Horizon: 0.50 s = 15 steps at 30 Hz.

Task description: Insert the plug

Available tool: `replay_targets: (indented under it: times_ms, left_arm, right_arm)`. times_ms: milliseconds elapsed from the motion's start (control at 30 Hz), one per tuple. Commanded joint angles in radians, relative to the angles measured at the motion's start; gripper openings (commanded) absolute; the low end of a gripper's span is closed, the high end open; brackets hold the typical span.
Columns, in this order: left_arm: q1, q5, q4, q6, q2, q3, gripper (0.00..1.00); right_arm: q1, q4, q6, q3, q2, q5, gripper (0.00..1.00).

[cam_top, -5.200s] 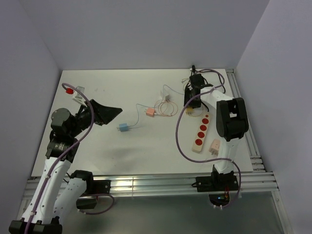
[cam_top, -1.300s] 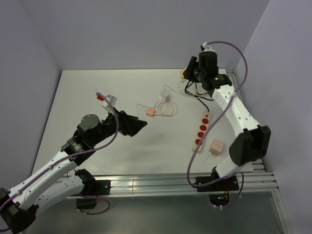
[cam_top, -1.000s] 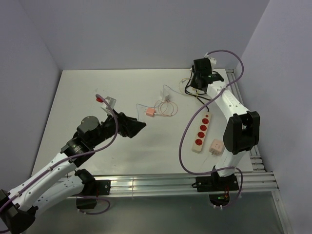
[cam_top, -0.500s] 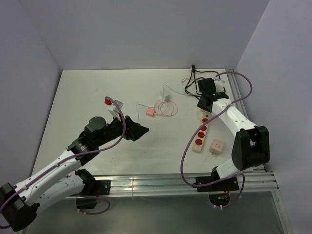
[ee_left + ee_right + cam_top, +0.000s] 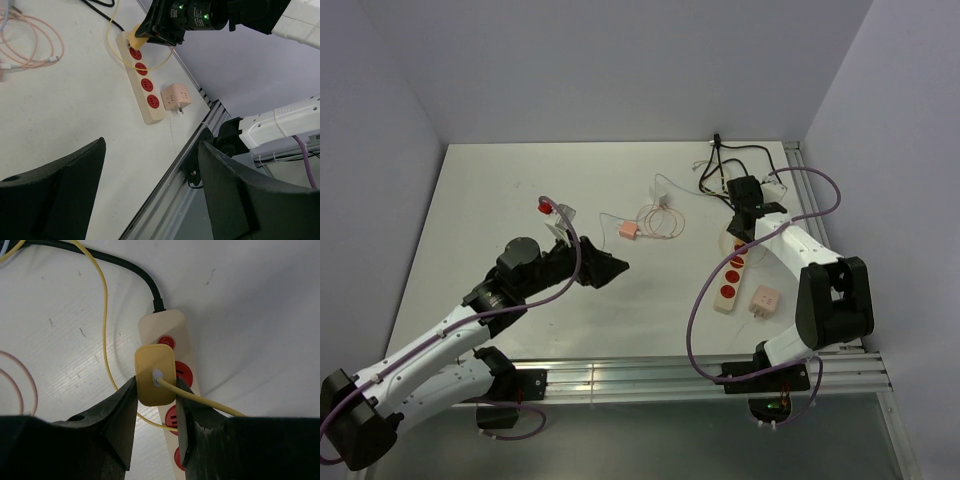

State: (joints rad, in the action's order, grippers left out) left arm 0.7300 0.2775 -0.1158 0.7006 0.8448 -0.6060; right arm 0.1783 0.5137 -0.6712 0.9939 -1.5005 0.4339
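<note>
My right gripper is shut on a yellow plug with a yellow cable. It holds the plug just above the far end of a cream power strip with red sockets. The strip also shows in the top view and in the left wrist view, where the plug hangs over its top socket. My left gripper is open and empty, hovering over the middle of the table, far left of the strip.
A pink cube adapter lies right of the strip. A pink charger with coiled cable lies at mid table. Black cables bunch at the far right corner. A metal rail runs along the near edge.
My right gripper has swung from the far right corner down to the top of the power strip, carrying the yellow plug. My left arm has moved back and to the right.
</note>
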Motion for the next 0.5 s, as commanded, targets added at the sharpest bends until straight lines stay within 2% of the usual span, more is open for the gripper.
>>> replay_targets:
  times_ms: [0, 467]
  left_arm:
    - [0.002, 0.035, -0.058, 0.011, 0.014, -0.003, 0.8]
    - [0.002, 0.058, -0.087, 0.033, 0.033, 0.008, 0.79]
  right_arm:
    - [-0.003, -0.03, -0.039, -0.032, 0.013, 0.022, 0.0]
    - [0.036, 0.0, 0.024, -0.083, 0.083, 0.072, 0.0]
